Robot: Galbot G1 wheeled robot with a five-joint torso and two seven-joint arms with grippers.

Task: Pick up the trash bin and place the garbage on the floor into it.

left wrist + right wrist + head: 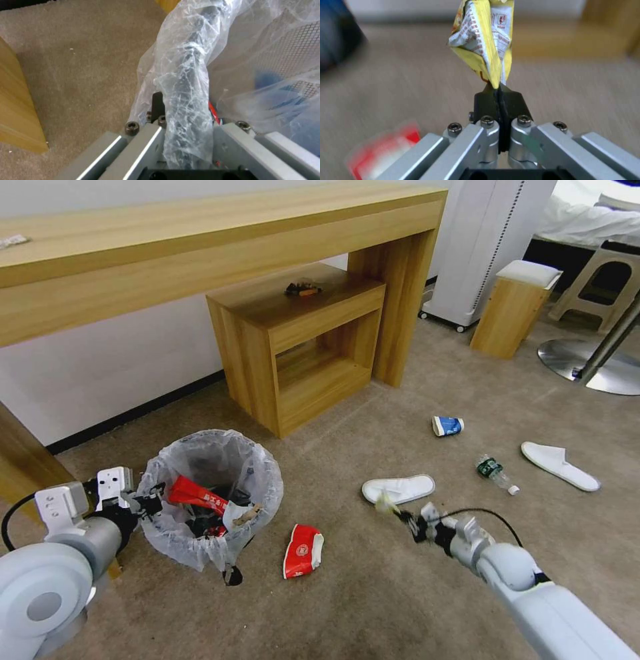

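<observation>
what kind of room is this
Probably a hotel room: a long wooden desk against the wall, disposable white slippers on the carpet, and white bedding at the far right.

At the centre of the frame the right gripper [500, 93] has its black fingertips [513, 102] pressed together on the lower corner of a crumpled yellow and white wrapper [485, 42], which stands up toward the top edge. Beige carpet floor [403, 82] spreads blurred behind it. A red and white piece of litter [383, 150] lies at lower left, and a dark blue shape [336, 37] sits at the upper left edge.
</observation>
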